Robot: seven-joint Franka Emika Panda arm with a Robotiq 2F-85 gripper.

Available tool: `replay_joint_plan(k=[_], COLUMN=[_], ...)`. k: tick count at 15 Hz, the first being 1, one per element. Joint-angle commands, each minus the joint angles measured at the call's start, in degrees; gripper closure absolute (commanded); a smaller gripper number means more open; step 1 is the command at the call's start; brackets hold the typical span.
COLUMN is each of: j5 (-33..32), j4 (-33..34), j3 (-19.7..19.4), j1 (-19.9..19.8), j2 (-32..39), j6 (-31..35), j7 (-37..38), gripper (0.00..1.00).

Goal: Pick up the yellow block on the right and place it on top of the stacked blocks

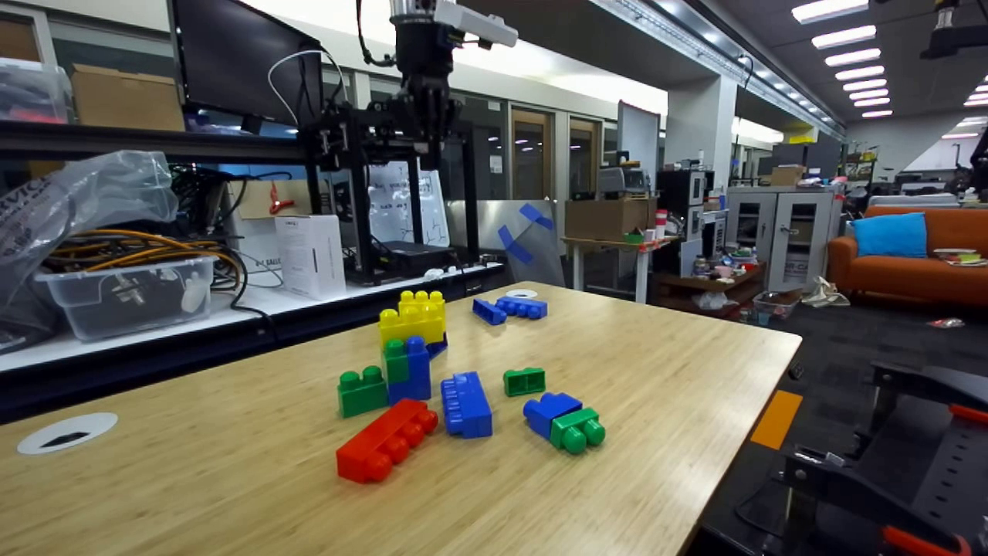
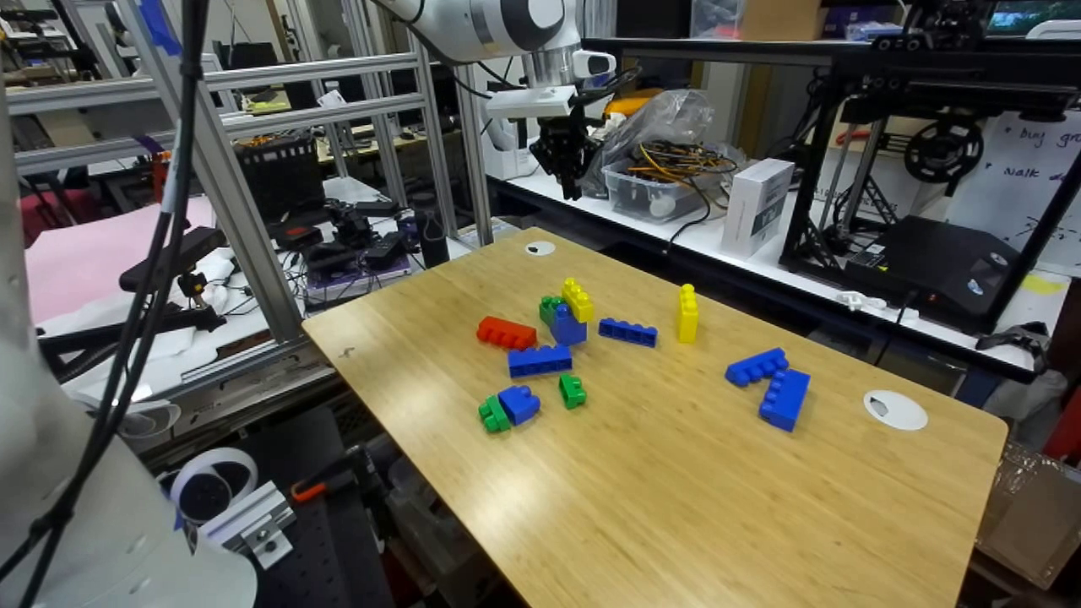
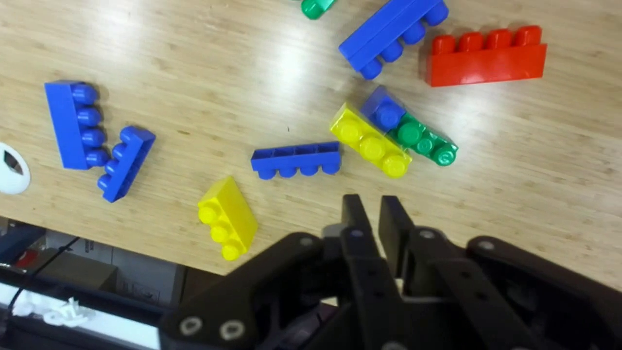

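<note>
With claw (image 3: 371, 206) parted, the rectangular yellow plastic brick (image 3: 232, 215) at its wrist-view nine o'clock is apparently awaiting pick-and-stack.

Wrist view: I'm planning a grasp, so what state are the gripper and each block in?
gripper: slightly open, holding nothing
lone yellow block: upright, studs up
stacked blocks: standing, studs up
red block: on its side
blue block beside the red: on its side
middle blue block: hollow underside showing
leftmost blue block: on its side
blue block beside leftmost: on its side
green block: mostly cropped, unclear
</note>
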Motion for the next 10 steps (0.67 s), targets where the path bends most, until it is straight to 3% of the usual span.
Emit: replay_joint_plan(k=[1, 8, 10], j5=[2.4, 4.4, 4.4], j4=[-3.0, -12.4, -15.7], j3=[1.2, 0.5, 0.2], j1=[-1.1, -1.7, -2.2], j2=[-0.7, -0.2, -0.8], j6=[-1.6, 2.5, 7.2], j7=[2.1, 8.0, 8.8], gripper=[0.53, 0.05, 0.0])
